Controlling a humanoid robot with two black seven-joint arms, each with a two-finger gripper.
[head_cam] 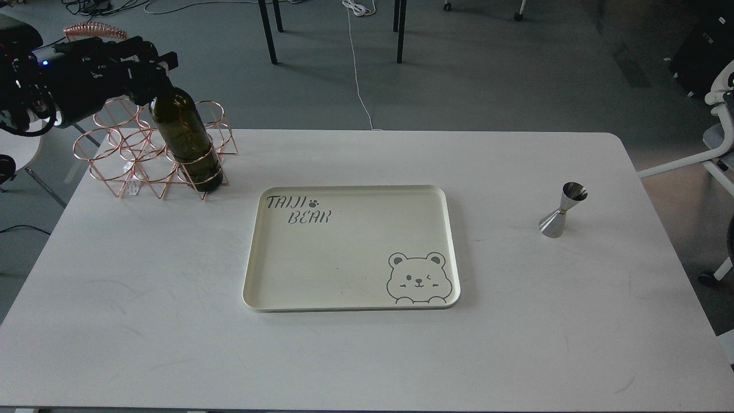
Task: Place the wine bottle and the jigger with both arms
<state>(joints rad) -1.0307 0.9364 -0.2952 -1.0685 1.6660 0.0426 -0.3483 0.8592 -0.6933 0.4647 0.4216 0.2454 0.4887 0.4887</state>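
Note:
The dark olive-green wine bottle [186, 137] stands tilted in the front right ring of a copper wire rack [123, 158] at the table's back left. My left gripper [153, 74] comes in from the left and is shut on the bottle's neck, which it hides. The steel jigger [563, 210] stands upright on the table at the right, untouched. My right arm and gripper are out of view.
A cream tray [261, 287] with "TAIJI BEAR" lettering and a bear drawing lies in the middle of the white table [143, 344]. Chair legs and a white cable [355, 63] are on the floor behind. A white chair [717, 149] stands at the right.

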